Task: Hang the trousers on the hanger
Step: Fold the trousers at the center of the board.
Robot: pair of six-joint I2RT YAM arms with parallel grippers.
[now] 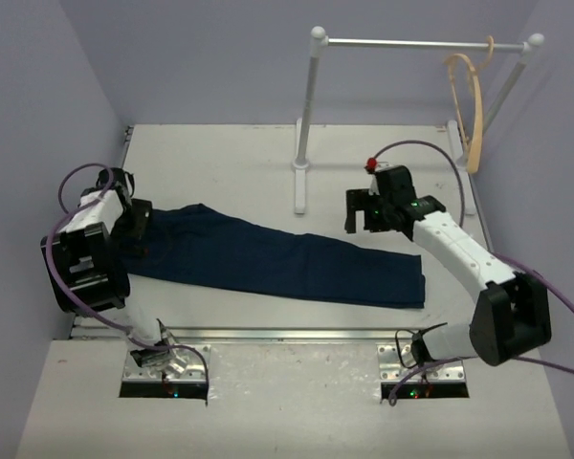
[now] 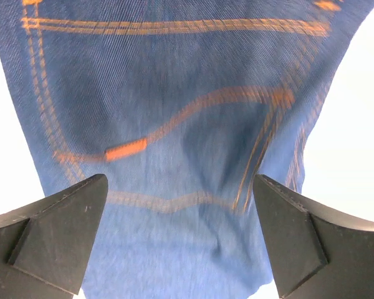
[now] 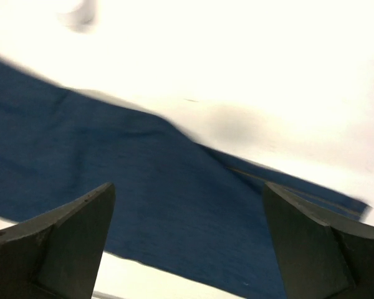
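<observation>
The trousers [image 1: 268, 258] lie flat on the table, waist at the left and leg hems at the right. My left gripper [image 1: 137, 218] hovers over the waist end. In the left wrist view it [image 2: 181, 240] is open above the denim [image 2: 187, 124], where orange stitching and a pocket seam show. My right gripper [image 1: 359, 212] stands open above the lower legs, nearer the hems. The right wrist view shows it [image 3: 187, 243] empty over the dark cloth [image 3: 112, 174]. The hanger [image 1: 477, 129], light tan wood, hangs from the rail's right end, apart from both grippers.
A white rail [image 1: 411, 43] on ball-topped posts stands at the back. Its left post [image 1: 304, 115] rises just behind the trouser legs, and the right post slants down by the side wall. Purple cables loop off both arms.
</observation>
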